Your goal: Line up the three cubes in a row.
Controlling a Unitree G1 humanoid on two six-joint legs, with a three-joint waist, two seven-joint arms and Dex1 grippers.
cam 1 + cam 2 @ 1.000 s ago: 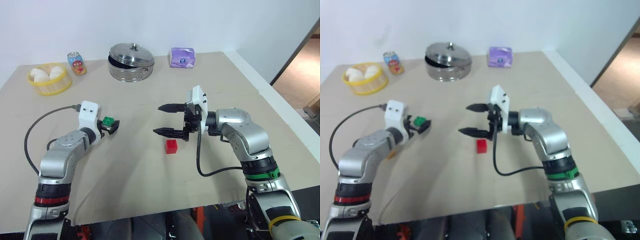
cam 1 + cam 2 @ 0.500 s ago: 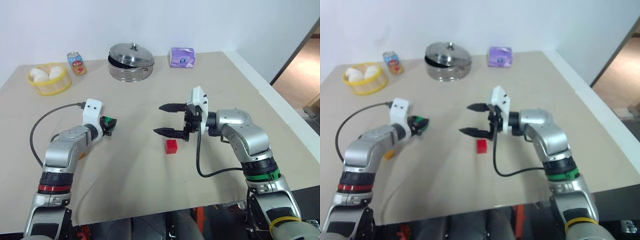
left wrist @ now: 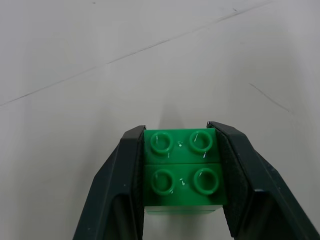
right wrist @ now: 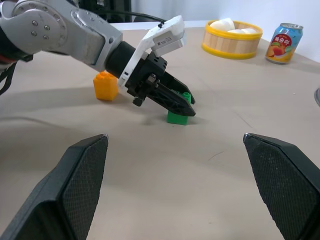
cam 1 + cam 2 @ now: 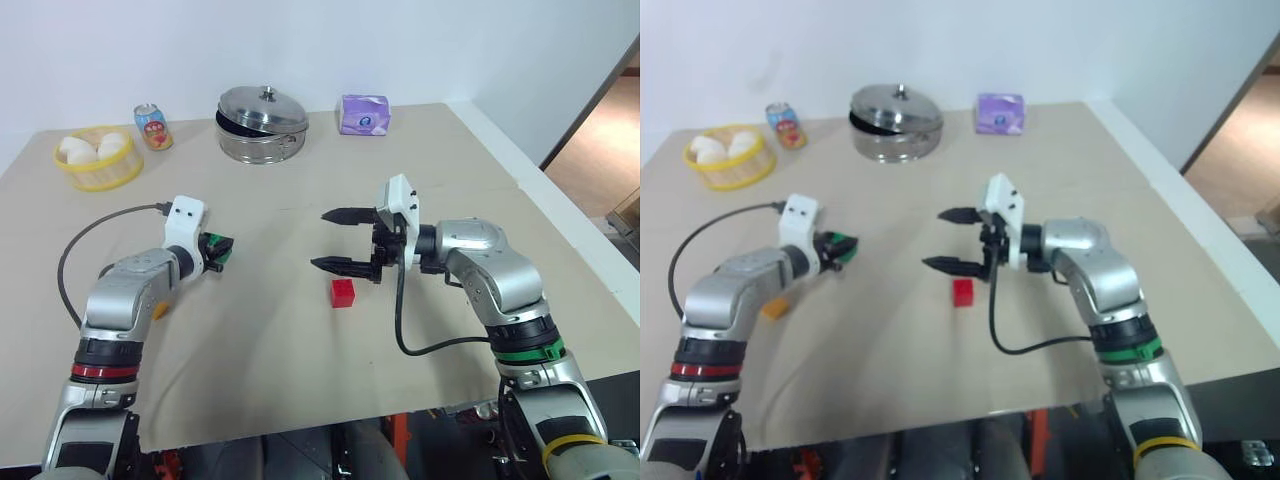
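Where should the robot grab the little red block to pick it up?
Probably by two opposite flat sides of the red block, coming down from above. It sits alone and upright on the table, and its smooth, parallel sides give flat fingers good contact. The open right gripper hovers beside it, above the table.

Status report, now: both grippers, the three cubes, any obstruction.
Left gripper shut on green cube, cube on table. Right gripper open above red cube. Orange cube beside left arm. No obstruction.
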